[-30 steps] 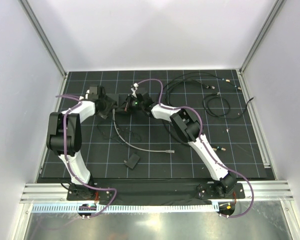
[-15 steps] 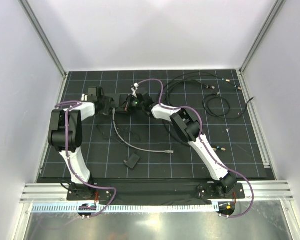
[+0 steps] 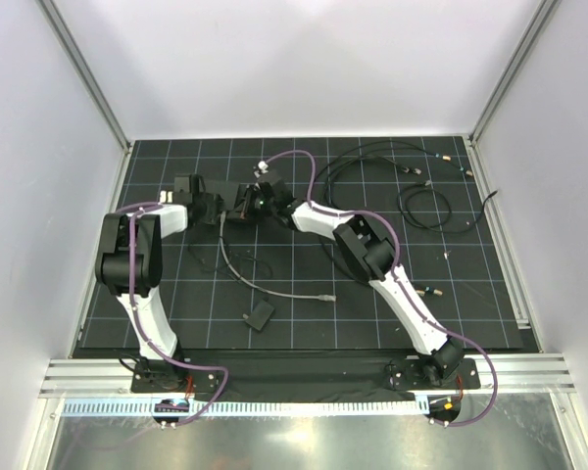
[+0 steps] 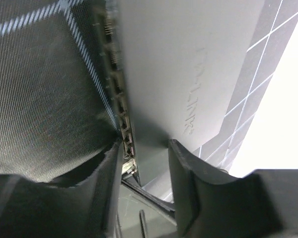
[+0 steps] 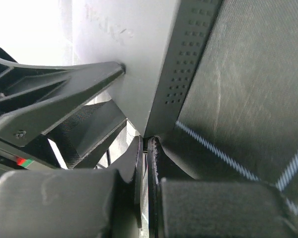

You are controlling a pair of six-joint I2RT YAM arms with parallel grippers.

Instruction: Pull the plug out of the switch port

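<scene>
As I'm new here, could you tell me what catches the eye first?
The left arm and right arm meet at the switch, far left-centre on the mat. The left jaws clamp its port edge, the right jaws sit at its corner. Loose black cables coil far right.

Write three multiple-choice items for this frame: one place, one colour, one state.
1. The switch lies on the mat: A far half, left of centre; B near right corner; C dead centre.
2. The arm cable sleeves are: A yellow; B purple; C green.
3. The left fingers are: A spread above bare mat; B shut on nothing; C clamped across the switch.
Answers: 1 A, the top view places it there; 2 B, purple in the top view; 3 C, one finger on each face.
</scene>
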